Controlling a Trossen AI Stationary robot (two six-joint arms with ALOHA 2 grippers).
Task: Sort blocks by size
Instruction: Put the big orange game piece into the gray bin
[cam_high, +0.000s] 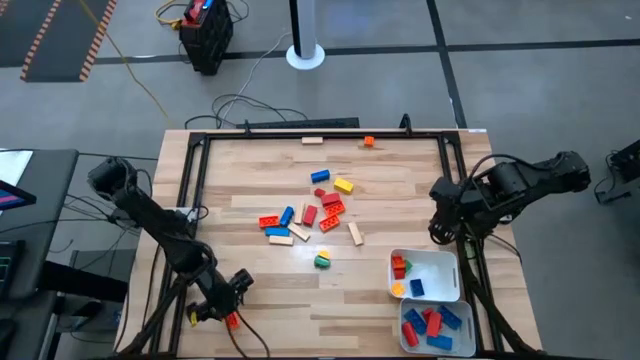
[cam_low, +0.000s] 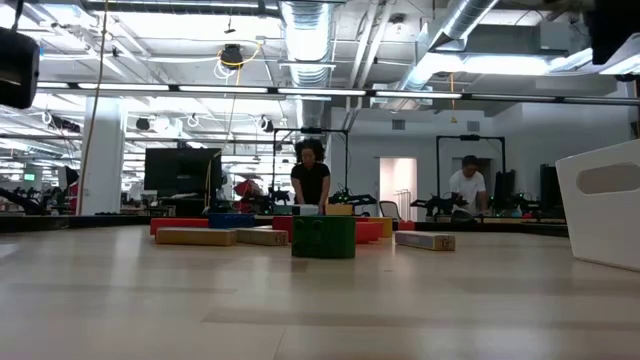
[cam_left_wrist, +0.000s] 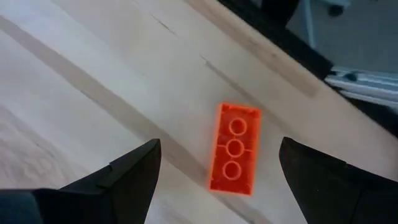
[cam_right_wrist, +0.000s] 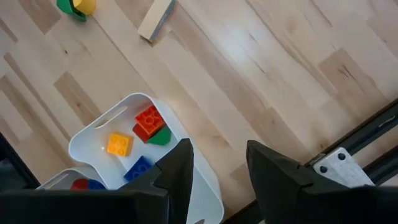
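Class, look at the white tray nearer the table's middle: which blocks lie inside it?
Inside the white rectangular tray lie a red studded brick, a yellow one, a green one and a blue one; the right gripper is beyond its far end.

Two white trays (cam_high: 447, 263), two robot arms (cam_high: 160, 225), roughly twenty-five blocks (cam_high: 310, 214), two people (cam_low: 311, 180).
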